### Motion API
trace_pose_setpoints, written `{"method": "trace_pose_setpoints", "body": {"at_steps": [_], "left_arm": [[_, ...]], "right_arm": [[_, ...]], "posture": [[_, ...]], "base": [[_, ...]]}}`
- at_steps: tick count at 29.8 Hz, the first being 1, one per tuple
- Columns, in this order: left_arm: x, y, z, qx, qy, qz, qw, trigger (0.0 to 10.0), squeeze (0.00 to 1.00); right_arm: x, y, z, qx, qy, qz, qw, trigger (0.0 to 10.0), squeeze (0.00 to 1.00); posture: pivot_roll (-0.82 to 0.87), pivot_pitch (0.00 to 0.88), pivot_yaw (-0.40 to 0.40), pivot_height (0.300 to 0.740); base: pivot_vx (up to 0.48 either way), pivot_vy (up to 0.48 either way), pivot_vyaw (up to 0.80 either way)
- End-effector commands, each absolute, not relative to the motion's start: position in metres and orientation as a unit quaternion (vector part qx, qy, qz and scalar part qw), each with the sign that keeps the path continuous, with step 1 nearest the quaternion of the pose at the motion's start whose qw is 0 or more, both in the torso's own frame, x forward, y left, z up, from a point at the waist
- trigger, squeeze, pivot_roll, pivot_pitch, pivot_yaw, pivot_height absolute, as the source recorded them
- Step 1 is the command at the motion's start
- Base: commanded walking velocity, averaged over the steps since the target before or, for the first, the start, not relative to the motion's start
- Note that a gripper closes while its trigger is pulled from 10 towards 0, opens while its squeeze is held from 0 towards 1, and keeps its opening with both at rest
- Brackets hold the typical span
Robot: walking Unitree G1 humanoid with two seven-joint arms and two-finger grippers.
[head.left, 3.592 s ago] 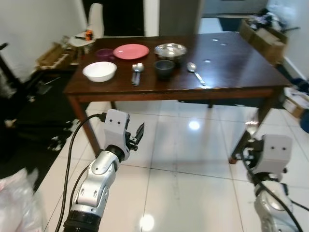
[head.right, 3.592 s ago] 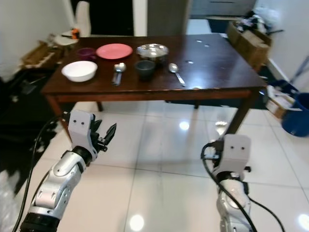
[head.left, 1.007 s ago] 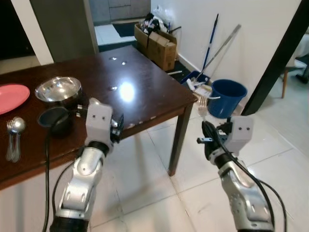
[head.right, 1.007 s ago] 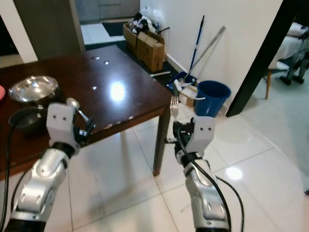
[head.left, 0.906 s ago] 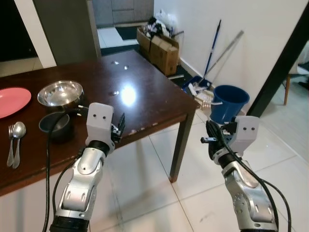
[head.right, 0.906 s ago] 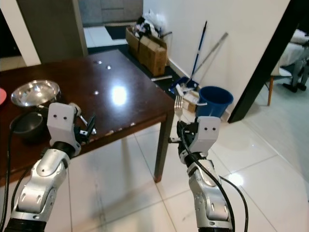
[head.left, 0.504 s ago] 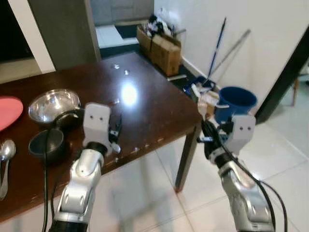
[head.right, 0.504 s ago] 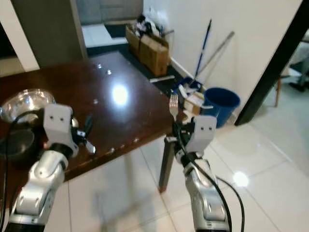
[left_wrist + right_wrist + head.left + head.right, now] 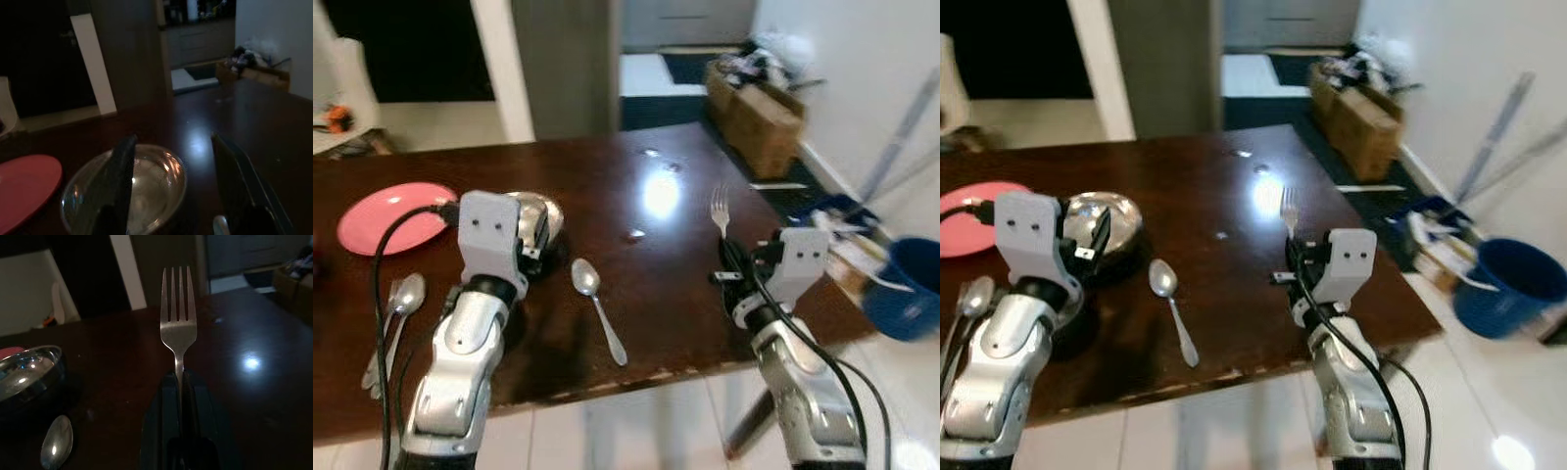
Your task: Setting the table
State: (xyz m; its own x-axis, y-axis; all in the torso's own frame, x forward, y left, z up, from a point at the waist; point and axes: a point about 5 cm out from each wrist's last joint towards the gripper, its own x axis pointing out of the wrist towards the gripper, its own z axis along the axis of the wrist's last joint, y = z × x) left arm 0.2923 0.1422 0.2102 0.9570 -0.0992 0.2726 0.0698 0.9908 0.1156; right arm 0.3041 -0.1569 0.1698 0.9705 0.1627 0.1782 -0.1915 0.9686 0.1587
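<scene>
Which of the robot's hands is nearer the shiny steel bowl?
Left. The left hand hovers right above the shiny steel bowl; the right hand, gripping a silver fork, is farther off.

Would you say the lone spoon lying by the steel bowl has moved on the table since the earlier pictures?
No. The lone spoon lies just right of the steel bowl, near the table's front edge as before; the camera moved.

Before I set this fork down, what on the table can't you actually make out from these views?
- Dark bowl: hidden behind the left arm in both eye views.
- Cutlery by the pink plate: the spoon shows, but what lies beside it is blurred and partly covered by the arm's cable.
- Table's left end: cut off by the frame edge.
- Fork handle: buried between the right gripper's fingers in the right wrist view.
</scene>
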Motion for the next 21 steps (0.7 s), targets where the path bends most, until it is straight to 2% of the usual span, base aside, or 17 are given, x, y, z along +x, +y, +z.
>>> {"method": "trace_pose_setpoints", "body": {"at_steps": [1,2,6,13,21], "left_arm": [[0.289,0.147,0.211,0.062,-0.14,-0.034,0.988,10.0,0.0],[0.289,0.147,0.211,0.062,-0.14,-0.034,0.988,10.0,0.0],[0.286,0.146,0.214,0.062,-0.14,-0.042,0.987,10.0,0.0],[0.286,0.147,0.216,0.062,-0.136,-0.046,0.988,10.0,0.0],[0.284,0.151,0.223,0.068,-0.077,-0.105,0.989,10.0,0.0]], "right_arm": [[0.302,-0.154,0.17,0.095,-0.079,0.105,0.987,10.0,0.0],[0.302,-0.154,0.17,0.095,-0.079,0.105,0.987,10.0,0.0],[0.295,-0.145,0.167,0.12,-0.065,0.15,0.979,10.0,0.0],[0.289,-0.139,0.162,0.122,-0.047,0.178,0.975,10.0,0.0],[0.271,-0.141,0.145,0.067,0.018,0.186,0.98,10.0,0.0]], "posture": [[-0.02,0.0,0.068,0.74],[-0.02,0.0,0.068,0.74],[-0.02,0.0,0.069,0.74],[-0.02,0.0,0.07,0.74],[-0.03,0.0,0.066,0.74]], "base": [[0.0,0.0,0.77],[0.0,0.0,0.77],[0.0,0.0,0.0],[0.0,0.0,0.0],[0.0,0.0,0.0]]}}
